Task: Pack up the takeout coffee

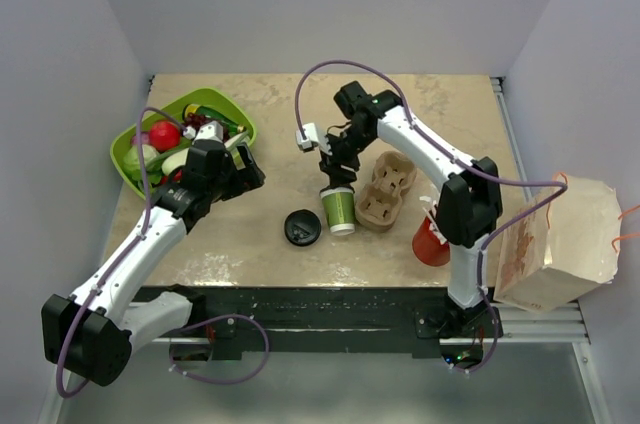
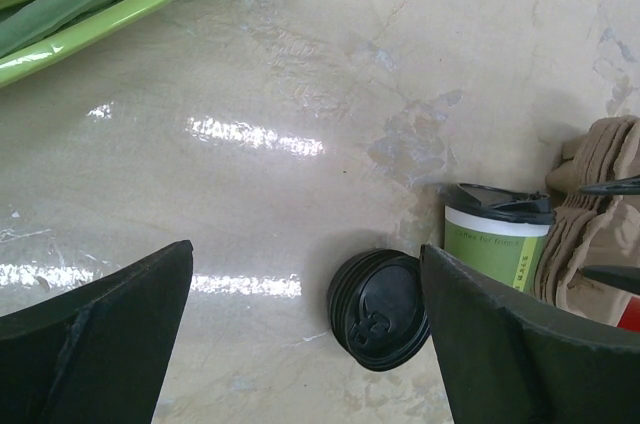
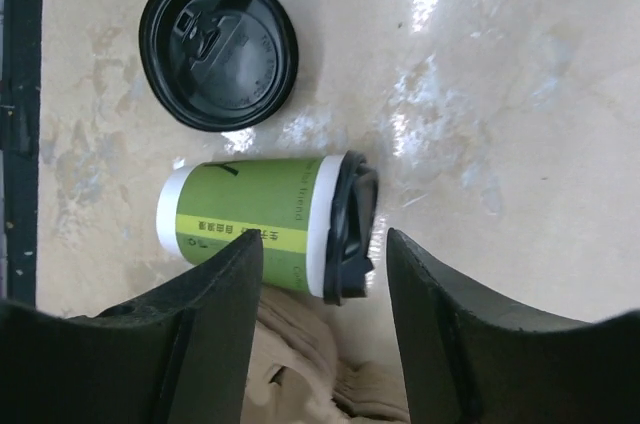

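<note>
The takeout coffee cup is green with a pale band and lies on its side mid-table against the cardboard carrier. Its black lid sits crooked on the rim. The cup also shows in the right wrist view and the left wrist view. My right gripper is open just above the cup's top, and its jaws straddle the lidded end without touching it. My left gripper is open and empty, to the left of the cup, jaws wide.
A loose black lid lies flat left of the cup. A red cup with straws stands right of the carrier. A paper bag hangs off the right edge. A green tray of vegetables sits far left.
</note>
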`<state>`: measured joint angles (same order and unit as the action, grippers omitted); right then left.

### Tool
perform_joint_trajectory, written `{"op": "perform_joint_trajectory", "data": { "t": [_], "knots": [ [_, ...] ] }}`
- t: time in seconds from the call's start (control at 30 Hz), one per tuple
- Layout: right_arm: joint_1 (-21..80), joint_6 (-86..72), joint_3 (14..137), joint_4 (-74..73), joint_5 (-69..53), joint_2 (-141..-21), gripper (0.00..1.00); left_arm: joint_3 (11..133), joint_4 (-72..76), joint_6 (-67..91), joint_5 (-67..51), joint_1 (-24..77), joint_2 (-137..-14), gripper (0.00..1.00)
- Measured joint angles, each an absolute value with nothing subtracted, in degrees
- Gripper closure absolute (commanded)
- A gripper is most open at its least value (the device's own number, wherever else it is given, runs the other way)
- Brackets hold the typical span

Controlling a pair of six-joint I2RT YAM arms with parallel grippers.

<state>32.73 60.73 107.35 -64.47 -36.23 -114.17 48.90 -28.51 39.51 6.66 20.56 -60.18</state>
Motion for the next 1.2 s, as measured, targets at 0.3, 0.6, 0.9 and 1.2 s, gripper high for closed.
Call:
{"op": "perform_joint_trajectory", "data": {
  "t": [0.3, 0.6, 0.9, 1.2],
  "knots": [
    [32.8, 53.5, 104.9, -63.2, -30.8, -119.9, 0.44, 48.8, -28.1, 39.4, 5.9, 20.5, -60.5, 0.0],
    [32.7, 48.4, 102.8, -61.5, -30.7, -119.9, 0.64, 47.1, -26.2, 39.4, 2.9, 20.4, -61.0, 0.01],
    [32.8, 45.5, 100.6, -60.8, -31.0, -118.7, 1.0, 46.7, -25.8, 39.4, 1.7, 20.3, -61.0, 0.0],
    [32.8, 42.9, 96.1, -52.9, -30.2, -108.5, 1.0, 46.7, -25.8, 39.4, 1.7, 20.3, -61.0, 0.0]
  ]
}}
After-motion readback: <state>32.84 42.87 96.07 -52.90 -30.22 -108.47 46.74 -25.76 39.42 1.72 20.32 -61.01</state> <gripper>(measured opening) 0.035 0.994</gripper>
